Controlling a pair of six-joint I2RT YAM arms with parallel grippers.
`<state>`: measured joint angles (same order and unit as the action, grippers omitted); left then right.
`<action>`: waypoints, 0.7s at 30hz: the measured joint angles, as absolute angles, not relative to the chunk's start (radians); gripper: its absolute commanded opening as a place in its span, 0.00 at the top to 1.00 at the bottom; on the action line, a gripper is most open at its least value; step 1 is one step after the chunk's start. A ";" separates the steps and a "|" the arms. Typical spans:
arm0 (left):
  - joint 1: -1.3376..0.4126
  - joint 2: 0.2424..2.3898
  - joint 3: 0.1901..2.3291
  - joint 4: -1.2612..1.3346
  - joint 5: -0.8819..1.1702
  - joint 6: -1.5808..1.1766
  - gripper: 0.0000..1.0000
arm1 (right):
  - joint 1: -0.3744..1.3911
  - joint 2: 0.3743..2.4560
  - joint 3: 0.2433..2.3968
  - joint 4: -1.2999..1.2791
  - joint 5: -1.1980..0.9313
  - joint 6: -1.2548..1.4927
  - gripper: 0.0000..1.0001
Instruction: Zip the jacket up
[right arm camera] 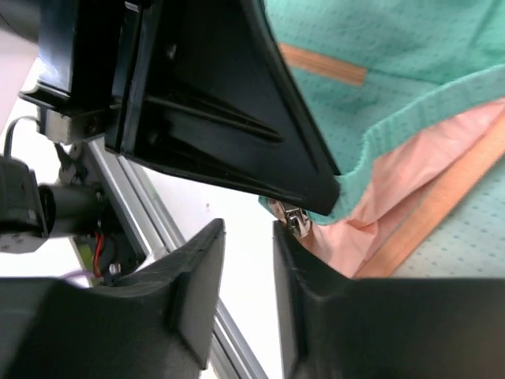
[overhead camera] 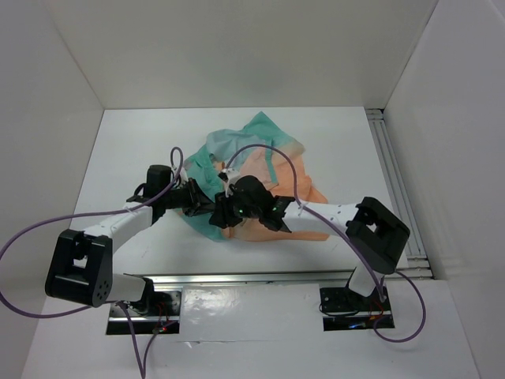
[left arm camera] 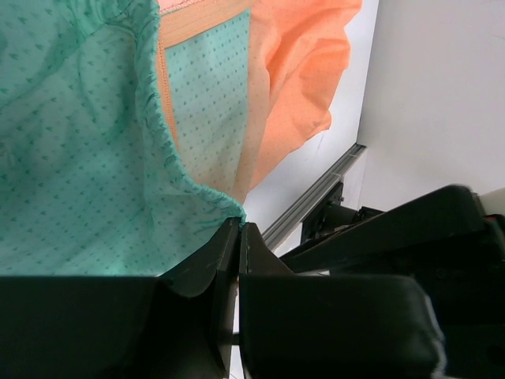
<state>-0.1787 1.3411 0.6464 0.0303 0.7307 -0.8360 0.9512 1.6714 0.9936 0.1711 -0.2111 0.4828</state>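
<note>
Left gripper (left arm camera: 239, 230): fingers pressed together, pinching the corner of the teal gathered hem.
Jacket (overhead camera: 272, 134): crumpled at the middle of the table (overhead camera: 134, 150), teal toward the far left, peach toward the near right, both grippers at its near edge.
Zipper slider (right arm camera: 294, 220): small metal piece at the hem's edge, just beside one right finger.
Right gripper (right arm camera: 246, 234): fingers slightly spread, with nothing between them.

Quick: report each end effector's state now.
Left end effector: closed on the jacket hem.
Right end effector: open, holding nothing, beside the zipper pull.
</note>
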 measured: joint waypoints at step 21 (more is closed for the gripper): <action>-0.179 1.341 0.662 0.019 0.735 -0.834 1.00 | 0.935 1.637 0.945 0.179 -0.159 0.500 0.54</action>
<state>-0.1787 1.3411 0.6617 0.0193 0.7345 -0.8337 0.9352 1.6371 0.9447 0.1791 -0.1585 0.4995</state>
